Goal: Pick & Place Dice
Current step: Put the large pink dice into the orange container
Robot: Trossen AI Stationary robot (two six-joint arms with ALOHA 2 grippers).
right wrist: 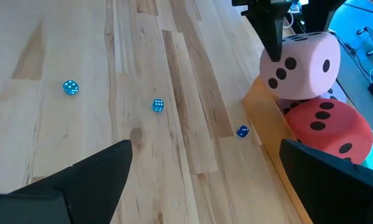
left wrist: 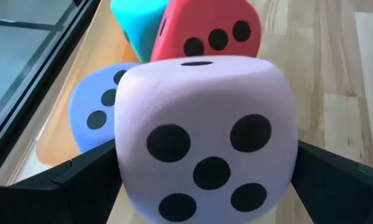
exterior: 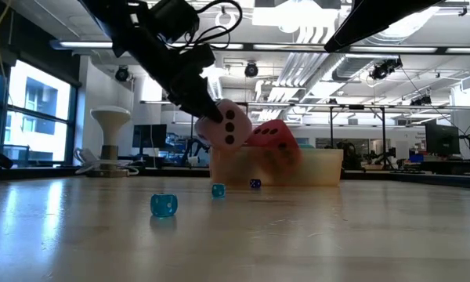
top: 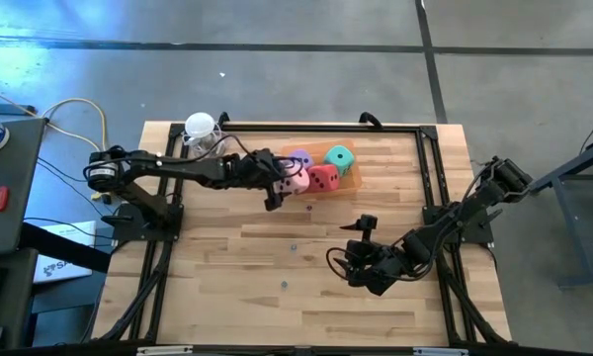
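My left gripper (top: 287, 184) is open around the pink die (exterior: 227, 125), up in the air at the left end of the shallow orange tray (top: 348, 178). The red die (top: 323, 179), purple die (top: 301, 158) and teal-green die (top: 341, 158) sit in the tray, their undersides hidden by its wall. In the left wrist view the pink die (left wrist: 205, 137) fills the picture, with purple (left wrist: 93, 112), teal (left wrist: 140, 25) and red (left wrist: 211, 31) behind it. My right gripper (top: 348, 243) hangs open over the table's right-hand middle and touches nothing. My left gripper has the pink die between its two fingers (left wrist: 81, 180), one on each of two opposite faces (left wrist: 127, 155). The fingers come slanting down from the table's left. The die is lifted clear of the table, tilted, close against the red die (exterior: 270, 145).
Three tiny blue dice (right wrist: 71, 87) (right wrist: 158, 106) (right wrist: 242, 131) lie scattered on the bare wood between the tray and my right gripper (right wrist: 205, 180). A black frame (top: 427, 168) borders the table. A white round object (top: 199, 127) stands at the far left corner.
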